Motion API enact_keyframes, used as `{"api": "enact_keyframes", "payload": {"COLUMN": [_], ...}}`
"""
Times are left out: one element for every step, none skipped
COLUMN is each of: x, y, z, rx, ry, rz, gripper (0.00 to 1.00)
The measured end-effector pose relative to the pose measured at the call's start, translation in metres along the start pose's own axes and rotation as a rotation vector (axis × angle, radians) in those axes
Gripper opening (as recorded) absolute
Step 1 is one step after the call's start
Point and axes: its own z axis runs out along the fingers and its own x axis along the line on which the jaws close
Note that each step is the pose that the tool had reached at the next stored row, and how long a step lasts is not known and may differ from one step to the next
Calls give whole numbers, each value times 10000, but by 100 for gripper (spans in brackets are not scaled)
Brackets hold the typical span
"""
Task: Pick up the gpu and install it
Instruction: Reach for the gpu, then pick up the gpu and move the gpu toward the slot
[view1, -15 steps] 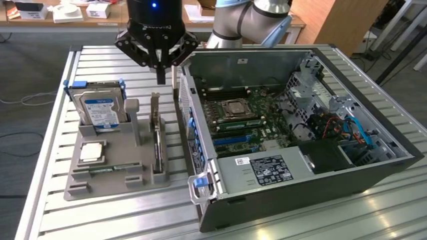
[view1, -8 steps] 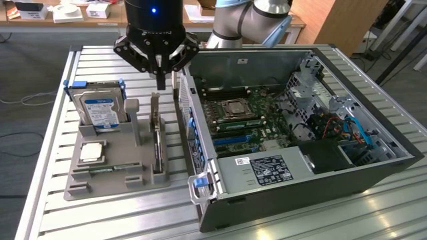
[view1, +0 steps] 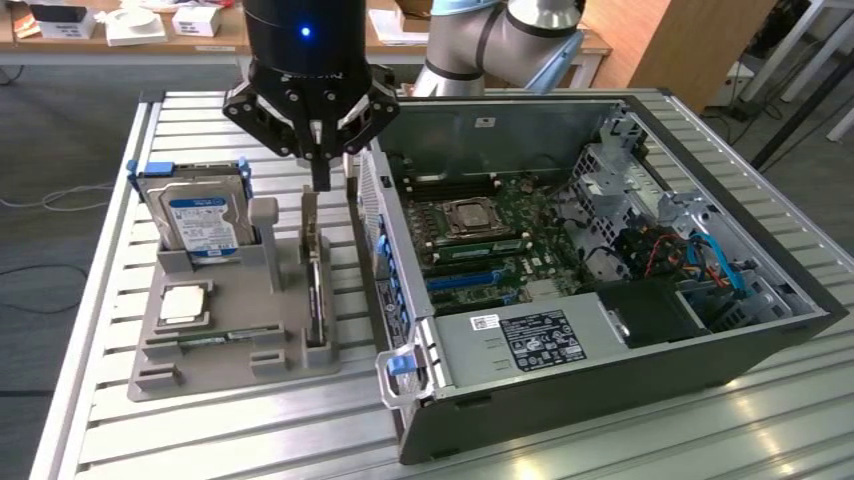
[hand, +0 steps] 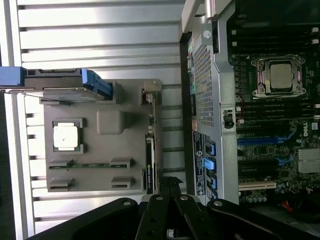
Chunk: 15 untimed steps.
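The gripper (view1: 320, 180) is hanging w/ its fingers pressed together, gripping nothing. The tips are pointing straight down well above the top edge of the gpu (view1: 314, 272); they're not touching it. The gpu is standing on its long edge in a slot of the grey holder tray (view1: 274, 372), on the side nearest the pc case (view1: 587, 400). That's prob. so the slim top edge is sticking up where a pinch from above can get at it. The tray seems to be doing the same for the hard drive and memory stick. The hard drive (view1: 200, 222) is sitting upright in its blue caddy, while the cpu (view1: 183, 303) is lying flat in its own pocket and the memory stick is standing on its long edge in its holder, well apart from the card. The case is lying on its side w/ the panel off, so the motherboard (view1: 481, 240) and its blue slots are facing up, prob. for a top-down insert. In the wrist view the gripper (hand: 172, 186) is sitting in line w/ the gpu (hand: 150, 160) edge, beside the case wall. Pick-up isn't done yet; the card is resting fully in the tray.
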Motion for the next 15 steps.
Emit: {"api": "enact_keyframes", "payload": {"x": [1,1,1,1,1,1,1,1,1,1,1,1,1,1,1], "y": [-1,-1,-1,-1,-1,-1,-1,-1,-1,-1,-1,-1,-1,-1,-1], "z": [0,0,0,0,0,0,0,0,0,0,0,0,0,0,0], "rx": [-1,-1,-1,-1,-1,-1,-1,-1,-1,-1,-1,-1,0,0,-1], "ry": [0,0,0,0,0,0,0,0,0,0,0,0,0,0,0], "rz": [0,1,1,1,1,1,1,1,1,1,1,0,1,0,1], "gripper": [11,11,11,11,11,11,11,11,11,11,11,11,11,11,11]}}
